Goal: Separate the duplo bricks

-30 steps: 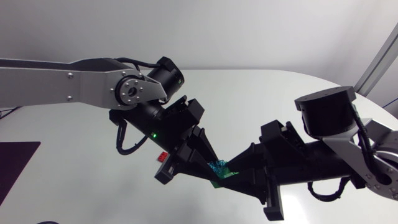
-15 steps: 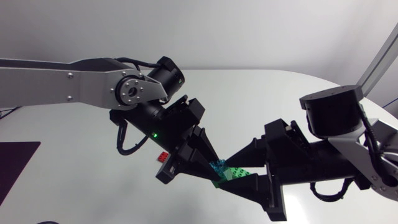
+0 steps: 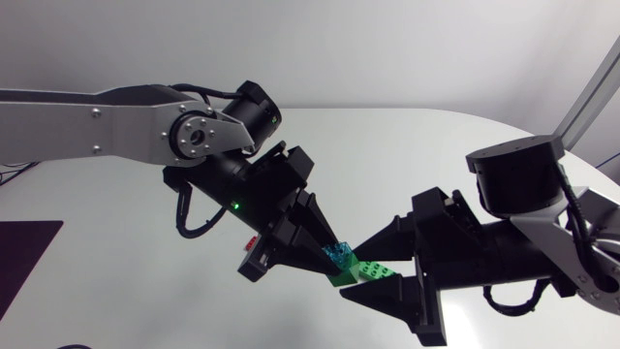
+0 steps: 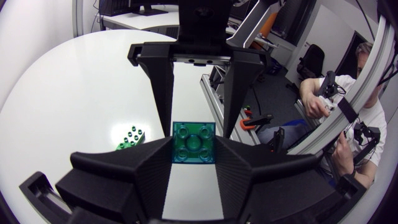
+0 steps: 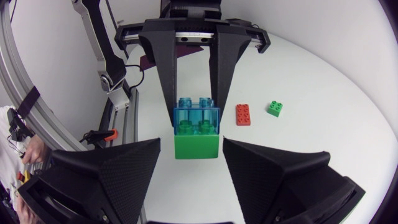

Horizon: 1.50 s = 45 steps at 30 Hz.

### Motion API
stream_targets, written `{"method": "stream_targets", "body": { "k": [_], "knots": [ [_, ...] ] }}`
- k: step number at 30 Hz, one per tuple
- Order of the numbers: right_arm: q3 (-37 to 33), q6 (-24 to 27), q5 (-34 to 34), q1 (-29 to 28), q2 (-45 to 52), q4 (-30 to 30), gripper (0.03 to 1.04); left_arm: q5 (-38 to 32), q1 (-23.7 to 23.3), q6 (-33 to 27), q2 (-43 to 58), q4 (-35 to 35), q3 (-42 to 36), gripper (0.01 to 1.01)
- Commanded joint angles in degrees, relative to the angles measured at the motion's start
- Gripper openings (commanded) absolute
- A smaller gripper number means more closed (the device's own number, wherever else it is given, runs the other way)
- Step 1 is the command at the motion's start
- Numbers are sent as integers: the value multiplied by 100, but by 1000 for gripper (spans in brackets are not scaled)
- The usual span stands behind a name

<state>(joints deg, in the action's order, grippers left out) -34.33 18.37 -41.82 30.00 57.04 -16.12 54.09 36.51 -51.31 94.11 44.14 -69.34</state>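
Below both grippers: white table (image 3: 126, 291), wide on every side. Above it, left arm (image 3: 97, 131), silver-grey with black joints, extended to about the middle. Opposite it, right arm (image 3: 504, 252), mostly black, meeting the other one tip to tip.

Left gripper (image 3: 332, 257): pressed onto the blue brick (image 5: 196, 118) from two sides, pinching it between both wedge fingers. Right gripper (image 5: 191, 149): spread wide, one wedge finger on either side of the green brick (image 5: 197, 146), with a gap visible on at least one side, so not clamped on it.

Blue brick: translucent, between the fingers of the left gripper, directly ahead of the right gripper, raised above the table. Green brick: joined to the blue one, green studs showing through the clear blue. Placed between the spread fingers of the right gripper, just past the tips of the left gripper.

Beyond the left gripper, seen from the right wrist, flat on the table: red brick (image 5: 243, 114), and near it but apart, small green brick (image 5: 275, 108)
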Motion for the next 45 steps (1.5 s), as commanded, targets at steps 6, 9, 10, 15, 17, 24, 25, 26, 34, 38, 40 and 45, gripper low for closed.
{"method": "stream_targets", "body": {
  "k": [6, 9, 10, 15, 17, 24, 25, 26, 34, 38, 40, 45],
  "knots": [
    [137, -97, -28, -12, 1, 12, 531, 85, -39, 68, -112, -11, -150, 292],
    [128, -106, -36, -20, 18, 47, 407, 85, -13, 51, -94, -11, -115, 292],
    [128, -106, -36, -20, 27, 56, 366, 85, -13, 51, -94, -11, -115, 292],
    [128, -106, -36, -20, 44, 56, 264, 85, 40, 60, -112, -11, -88, 292],
    [128, -106, -36, -20, 44, 56, 262, 85, 67, 60, -120, -11, -71, 292],
    [128, -79, 78, 24, -8, 39, 248, 93, 102, 148, -94, -2, -141, 293],
    [110, -62, 87, 24, -17, 12, 243, 93, 93, 200, -85, 16, -176, 293],
    [102, -53, 95, 24, -26, -5, 243, 93, 93, 218, -68, 60, -220, 293],
    [58, 26, 289, 59, -70, -137, 241, 102, 84, -2, -68, 596, -501, 293],
    [22, 132, 429, 68, -123, -286, 241, 102, 67, -2, -68, 648, -528, 295],
    [22, 184, 570, 120, -114, -339, 241, 111, 84, -37, -68, 692, -501, 293],
    [-65, 97, 667, 155, -43, -348, 241, 102, 146, -186, -208, 684, -370, 293]
  ]
}}
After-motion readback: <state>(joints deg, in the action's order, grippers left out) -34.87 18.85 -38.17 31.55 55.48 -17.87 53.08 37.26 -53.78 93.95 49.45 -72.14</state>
